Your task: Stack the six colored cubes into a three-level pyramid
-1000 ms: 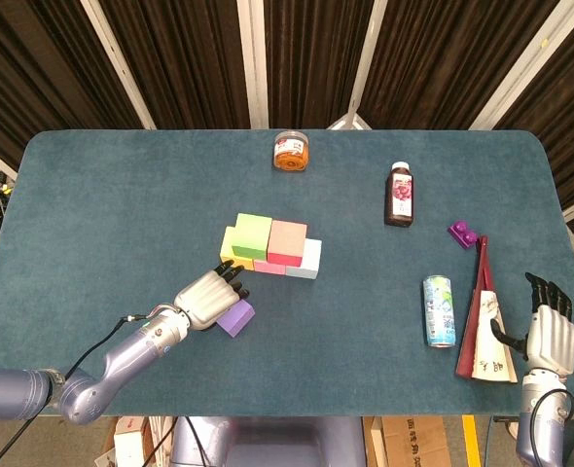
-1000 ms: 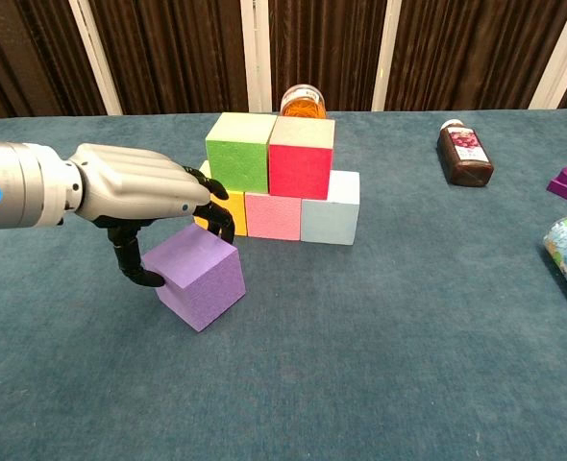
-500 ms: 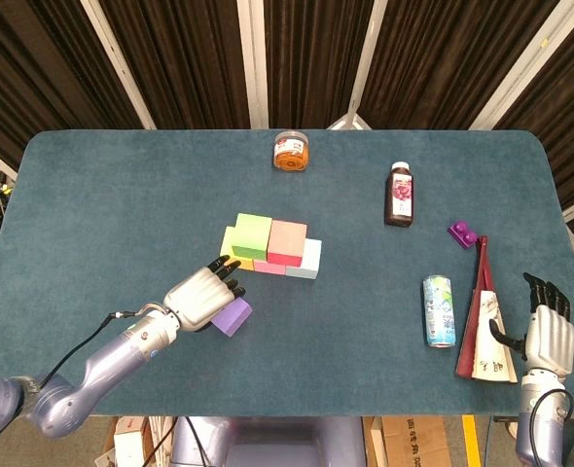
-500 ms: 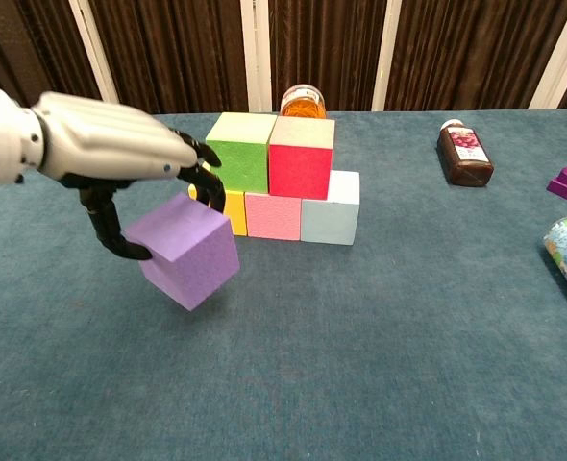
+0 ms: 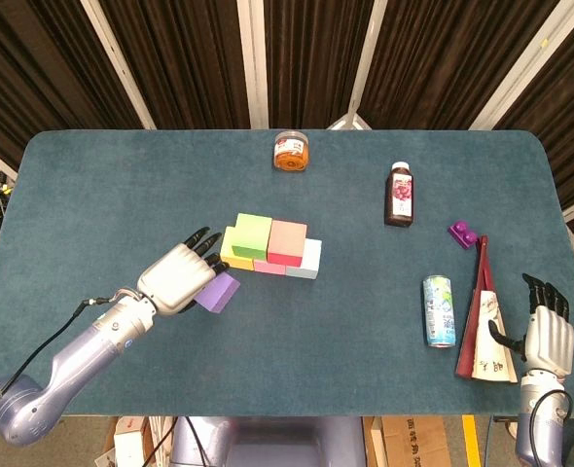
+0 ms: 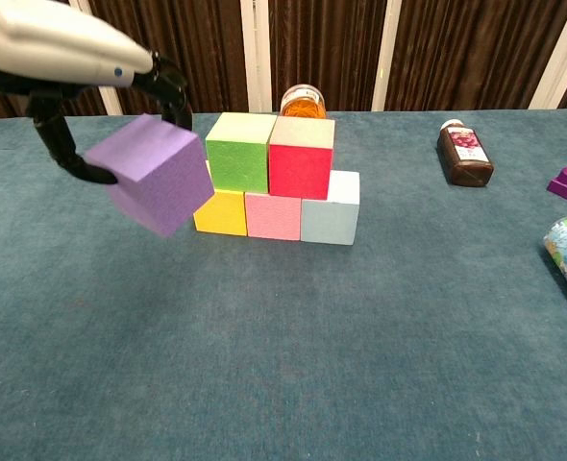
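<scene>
Chest view shows the broad counter [image 6: 283,365], covered in a teal, felt-like cloth with a fine nap. Above it, the left robot hand [image 6: 67,58], silver-shelled with black fingers, clamps a matte purple foam cube [image 6: 151,172] from above, fingers on its far side and thumb hooked on the near left edge. The cube hangs tilted, clear of the counter, its surface finely grained and its edges crisp.

Just right of that robot hand stands the partly built stack of square, soft-looking blocks. Its bottom row is a yellow cube [image 6: 220,211], a pink cube [image 6: 273,215] and a pale blue-grey cube [image 6: 331,208], touching side by side. On them sit a green cube [image 6: 240,152] and a red cube [image 6: 302,157], also touching. The purple cube hangs beside the green one, level with the upper row.

Far to the right of the left robot hand, in head view, a dark red folded paper fan [image 5: 484,316] lies flat, with the right robot hand [image 5: 547,336] hovering just beyond it, fingers straight and apart, holding nothing. Beside the fan lies a printed metal can [image 5: 439,311]. Farther back are a dark juice bottle [image 5: 400,195], a small purple plastic brick [image 5: 463,233] and a round orange-filled jar [image 5: 290,151].
</scene>
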`<state>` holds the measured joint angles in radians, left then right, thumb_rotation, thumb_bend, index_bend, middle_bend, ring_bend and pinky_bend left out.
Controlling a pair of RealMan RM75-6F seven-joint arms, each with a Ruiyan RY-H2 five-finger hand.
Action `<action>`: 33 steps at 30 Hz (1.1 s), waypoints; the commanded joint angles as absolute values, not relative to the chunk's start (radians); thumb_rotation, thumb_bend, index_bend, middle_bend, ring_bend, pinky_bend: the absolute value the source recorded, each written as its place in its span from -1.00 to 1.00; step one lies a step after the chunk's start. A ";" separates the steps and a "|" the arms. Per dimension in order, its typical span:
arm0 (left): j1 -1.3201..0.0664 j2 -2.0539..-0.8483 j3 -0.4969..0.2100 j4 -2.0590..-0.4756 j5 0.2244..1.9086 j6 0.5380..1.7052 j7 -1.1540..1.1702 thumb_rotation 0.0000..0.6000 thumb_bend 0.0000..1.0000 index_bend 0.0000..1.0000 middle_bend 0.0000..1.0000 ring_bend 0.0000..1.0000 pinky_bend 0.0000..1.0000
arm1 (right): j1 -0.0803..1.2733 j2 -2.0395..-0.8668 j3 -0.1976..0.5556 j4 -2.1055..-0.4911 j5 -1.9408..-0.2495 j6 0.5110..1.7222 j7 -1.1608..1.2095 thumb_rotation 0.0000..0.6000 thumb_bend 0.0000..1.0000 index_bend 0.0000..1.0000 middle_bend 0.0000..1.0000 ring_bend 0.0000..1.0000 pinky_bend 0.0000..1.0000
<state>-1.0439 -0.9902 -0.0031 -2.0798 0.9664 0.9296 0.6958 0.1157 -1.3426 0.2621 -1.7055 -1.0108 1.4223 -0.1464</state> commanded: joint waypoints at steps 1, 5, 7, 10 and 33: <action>-1.047 -0.973 -0.032 -2.073 0.953 0.937 0.669 1.00 -0.23 -0.47 -0.38 -1.00 -1.00 | 0.116 -1.342 0.263 -1.706 -1.010 1.422 -0.147 1.00 -0.44 -0.75 -0.73 -1.00 -1.00; -1.062 -0.957 -0.073 -2.087 0.877 0.930 0.633 1.00 -0.24 -0.47 -0.38 -1.00 -1.00 | 0.117 -1.344 0.263 -1.703 -1.007 1.422 -0.148 1.00 -0.45 -0.75 -0.72 -1.00 -1.00; -1.081 -0.952 -0.093 -2.091 0.832 0.930 0.639 1.00 -0.24 -0.47 -0.38 -1.00 -1.00 | 0.118 -1.345 0.264 -1.702 -1.006 1.421 -0.150 1.00 -0.44 -0.75 -0.73 -1.00 -1.00; -1.121 -0.946 -0.121 -2.099 0.735 0.937 0.670 1.00 -0.24 -0.45 -0.39 -1.00 -1.00 | 0.119 -1.346 0.262 -1.701 -1.005 1.418 -0.151 1.00 -0.45 -0.75 -0.72 -1.00 -1.00; -1.431 -1.063 -0.201 -1.998 0.178 1.060 0.875 1.00 -0.24 -0.46 -0.41 -1.00 -1.00 | 0.122 -1.347 0.265 -1.692 -0.990 1.411 -0.152 1.00 -0.44 -0.75 -0.73 -1.00 -1.00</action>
<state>-1.4272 -1.0568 -0.2041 -2.0030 0.1821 1.0552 0.8697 0.1218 -1.3457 0.2653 -1.6935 -0.9907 1.4109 -0.1520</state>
